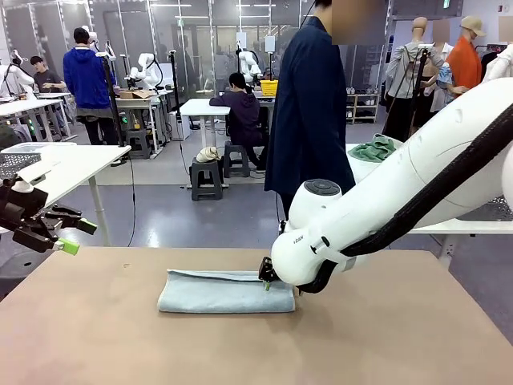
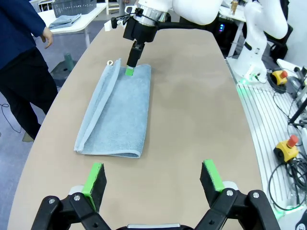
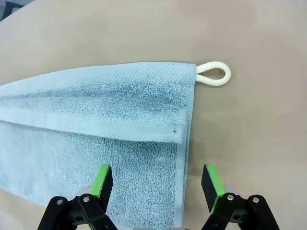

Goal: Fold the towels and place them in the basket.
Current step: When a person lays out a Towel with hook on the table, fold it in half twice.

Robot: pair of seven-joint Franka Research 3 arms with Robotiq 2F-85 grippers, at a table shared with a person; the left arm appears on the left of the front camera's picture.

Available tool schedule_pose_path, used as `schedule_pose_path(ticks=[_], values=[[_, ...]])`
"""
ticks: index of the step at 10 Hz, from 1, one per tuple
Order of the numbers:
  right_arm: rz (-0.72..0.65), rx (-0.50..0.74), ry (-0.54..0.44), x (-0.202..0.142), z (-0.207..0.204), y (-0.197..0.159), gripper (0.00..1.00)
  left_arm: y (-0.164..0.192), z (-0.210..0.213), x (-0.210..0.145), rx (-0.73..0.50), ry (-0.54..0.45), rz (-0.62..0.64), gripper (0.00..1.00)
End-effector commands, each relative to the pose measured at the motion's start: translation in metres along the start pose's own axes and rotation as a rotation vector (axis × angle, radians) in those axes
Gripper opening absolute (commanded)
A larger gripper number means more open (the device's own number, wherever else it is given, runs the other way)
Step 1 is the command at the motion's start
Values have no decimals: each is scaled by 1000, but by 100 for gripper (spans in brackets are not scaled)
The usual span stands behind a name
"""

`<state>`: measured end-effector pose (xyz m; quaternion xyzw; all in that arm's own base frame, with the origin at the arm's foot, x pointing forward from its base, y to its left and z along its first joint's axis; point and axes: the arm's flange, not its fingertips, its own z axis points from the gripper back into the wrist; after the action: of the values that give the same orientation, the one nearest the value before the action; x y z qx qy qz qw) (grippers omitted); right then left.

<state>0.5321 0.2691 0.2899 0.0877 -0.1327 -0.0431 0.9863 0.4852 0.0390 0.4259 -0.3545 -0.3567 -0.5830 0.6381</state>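
A pale blue-grey towel [image 1: 226, 292] lies folded lengthwise into a long strip in the middle of the brown table [image 1: 385, 337]. My right gripper [image 3: 156, 184] stands open over the towel's [image 3: 96, 124] end by the white loop [image 3: 213, 74], with the short edge between its green pads. The same gripper [image 2: 130, 68] points down onto the far end of the towel [image 2: 115, 112] in the left wrist view. My left gripper [image 2: 153, 177] is open and holds nothing, off past the towel's other end. A grey mesh basket [image 2: 72, 7] stands on a white side table; I cannot tell whether it is the task's basket.
A person in dark blue [image 1: 309, 112] stands at the far side of the table. A blue-grey cloth [image 2: 64, 20] lies beside the mesh basket. A green cloth [image 1: 373, 149] rests on the white table at the right. The brown tabletop around the towel is bare.
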Motion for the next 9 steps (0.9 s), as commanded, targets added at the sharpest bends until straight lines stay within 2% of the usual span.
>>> schedule_pose_path(ticks=[1, 3, 6, 9], values=[[-62, -50, -12, 5, -6, 13, 94, -1, 1, 0, 5, 6, -3, 100], [-74, -57, -3, 8, -7, 13, 75, -1, 1, 0, 5, 6, -3, 100], [-89, -68, 10, 8, -11, 14, 75, -1, 1, 0, 5, 6, -3, 100], [-96, -81, 25, 8, -14, 13, 45, -1, 1, 0, 5, 6, -3, 100]])
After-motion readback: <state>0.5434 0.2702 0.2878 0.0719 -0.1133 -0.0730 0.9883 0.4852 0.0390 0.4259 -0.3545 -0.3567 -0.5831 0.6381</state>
